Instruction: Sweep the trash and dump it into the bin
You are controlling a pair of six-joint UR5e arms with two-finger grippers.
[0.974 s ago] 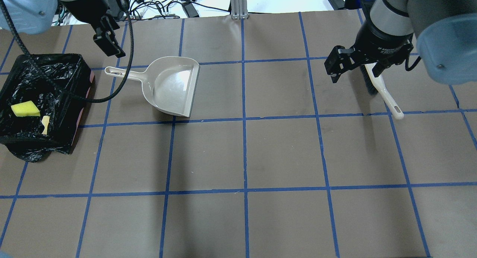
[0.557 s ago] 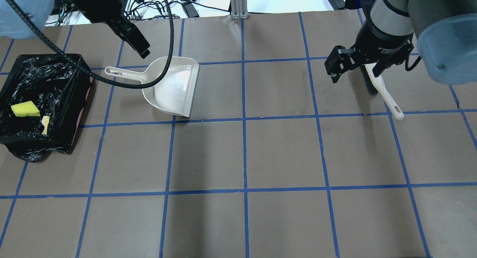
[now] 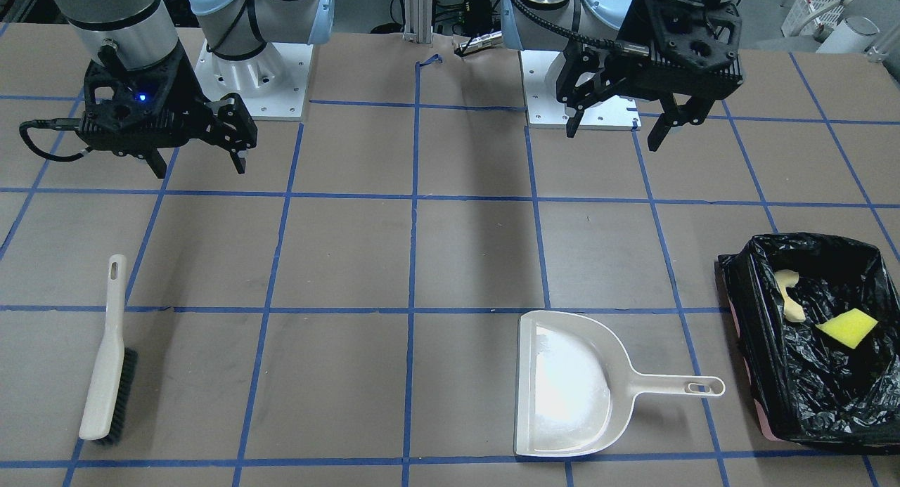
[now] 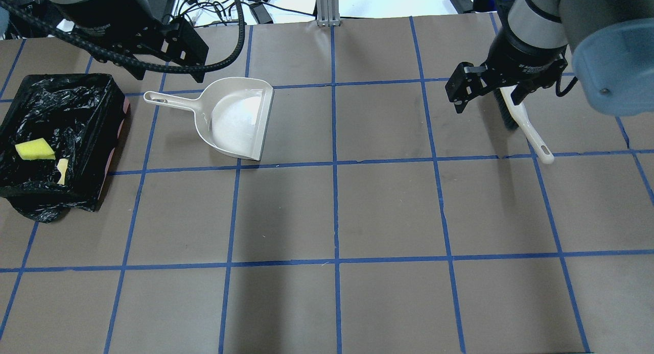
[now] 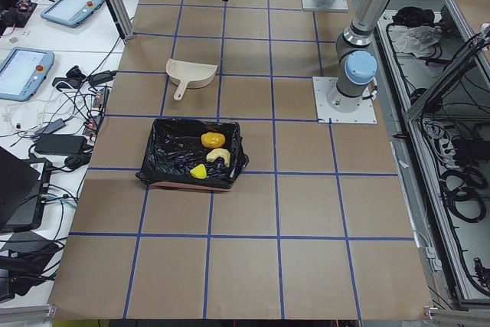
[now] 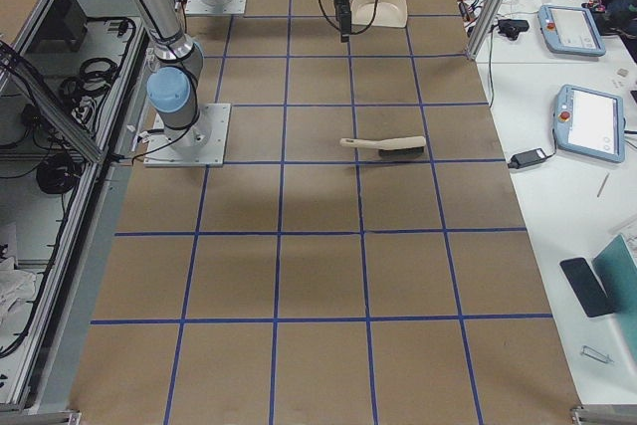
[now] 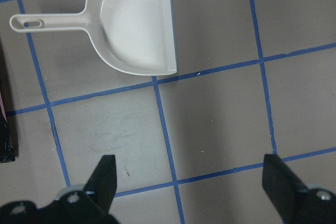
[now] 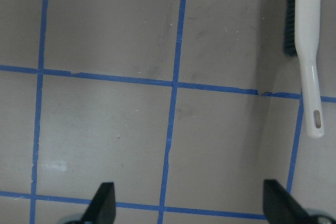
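The bin point(image 4: 115, 134), lined with black plastic, stands at the table's left end and also shows in the front view point(image 3: 738, 311). Inside lie the yellow sponge wedge point(image 4: 34, 150), the croissant-like piece point(image 4: 62, 170) and, in the left side view, the golden-brown lump point(image 5: 213, 140). The beige dustpan point(image 4: 237, 119) lies empty on the table beside the bin. My left gripper point(image 3: 613, 134) is open and empty, raised above the table near the dustpan point(image 7: 136, 30). My right gripper point(image 3: 199, 168) is open and empty, raised near the brush point(image 3: 109, 360).
The brush point(image 4: 526, 126) lies flat on the table's right part, bristles on one side, handle toward the robot's side. Blue tape lines grid the brown table. Cables and tablets lie beyond the far table edge point(image 5: 69, 82).
My left arm has risen and turned its wrist, so both fingers now show above the dustpan handle. The right arm, dustpan, brush and bin have not moved.
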